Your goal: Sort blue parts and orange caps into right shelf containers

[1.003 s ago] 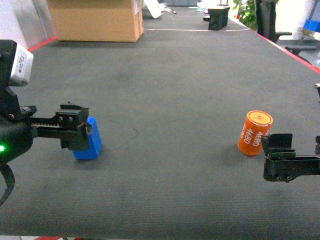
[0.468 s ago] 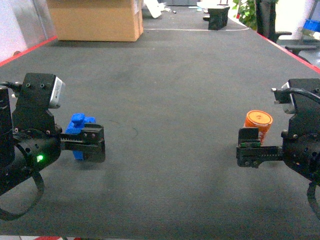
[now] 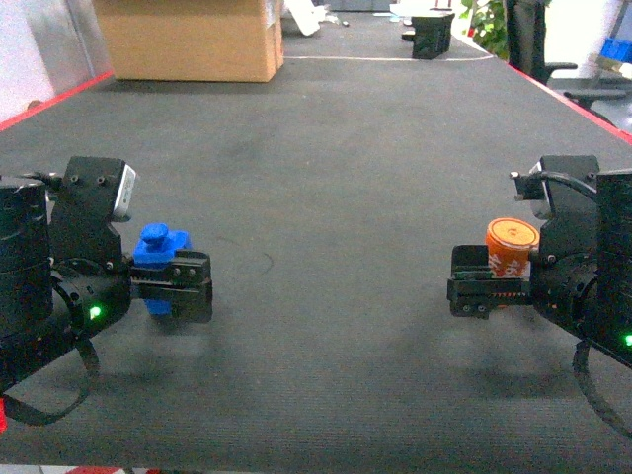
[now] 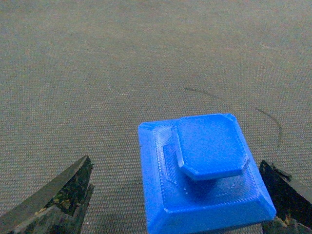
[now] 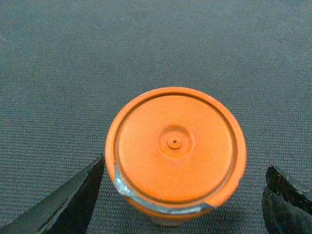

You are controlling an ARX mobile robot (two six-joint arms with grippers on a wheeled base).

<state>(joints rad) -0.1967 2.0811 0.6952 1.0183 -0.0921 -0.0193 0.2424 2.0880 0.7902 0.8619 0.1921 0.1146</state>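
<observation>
A blue part (image 3: pixel 158 247), a blocky body with a knob on top, stands on the dark mat at the left. My left gripper (image 3: pixel 180 286) is open and straddles it. In the left wrist view the blue part (image 4: pixel 204 170) sits nearer the right finger (image 4: pixel 285 192) than the left finger (image 4: pixel 53 202). An orange cap (image 3: pixel 512 247) stands upright at the right, with white print on its side. My right gripper (image 3: pixel 482 286) is open around it. In the right wrist view the orange cap (image 5: pixel 175 146) has a gap to each finger. The right shelf containers are partly in view.
A cardboard box (image 3: pixel 188 39) stands at the far left of the mat. A small black object (image 3: pixel 433 35) and a dark chair (image 3: pixel 538 39) are at the back right. Red tape (image 3: pixel 583 104) marks the mat's right edge.
Both arms have swung in over their objects. The left gripper now straddles the blue part and the right gripper has moved left around the orange cap.
</observation>
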